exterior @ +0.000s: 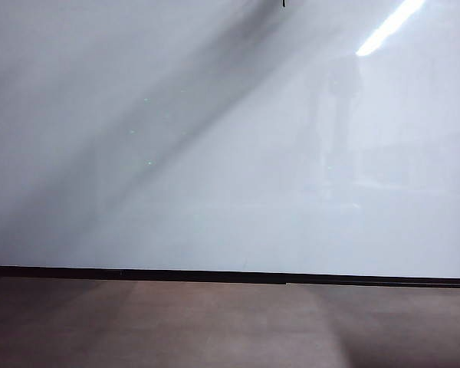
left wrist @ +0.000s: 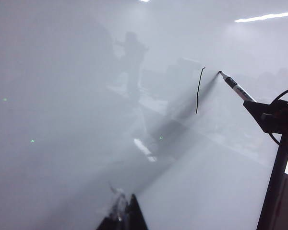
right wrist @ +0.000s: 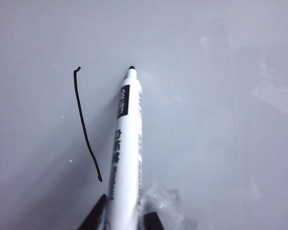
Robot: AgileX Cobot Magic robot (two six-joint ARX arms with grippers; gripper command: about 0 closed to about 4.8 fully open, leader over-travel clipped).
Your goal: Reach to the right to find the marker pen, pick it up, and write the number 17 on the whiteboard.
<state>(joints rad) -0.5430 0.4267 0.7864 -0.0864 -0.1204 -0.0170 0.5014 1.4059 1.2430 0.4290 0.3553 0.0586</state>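
Note:
The whiteboard [exterior: 215, 153] fills nearly all of the exterior view, and neither gripper shows there. A single thin black stroke [right wrist: 85, 125] of the number 17 is drawn on it; only its tiny end [exterior: 284, 4] shows at the exterior view's top edge. My right gripper [right wrist: 125, 220] is shut on the white marker pen [right wrist: 127, 143], whose black tip rests against the board just beside the stroke's top. The left wrist view shows that stroke [left wrist: 198, 91], the marker pen [left wrist: 236, 87] and the right gripper [left wrist: 257, 109] from the side. My left gripper [left wrist: 127, 215] hangs away from the stroke, fingertips together, holding nothing.
A thin black frame edge [exterior: 230, 276] runs along the board's lower side, with brown-grey floor [exterior: 215, 330] below it. A ceiling light strip [exterior: 391, 27] reflects in the glossy board. The right arm's dark post and cables [left wrist: 278, 167] stand beside the board.

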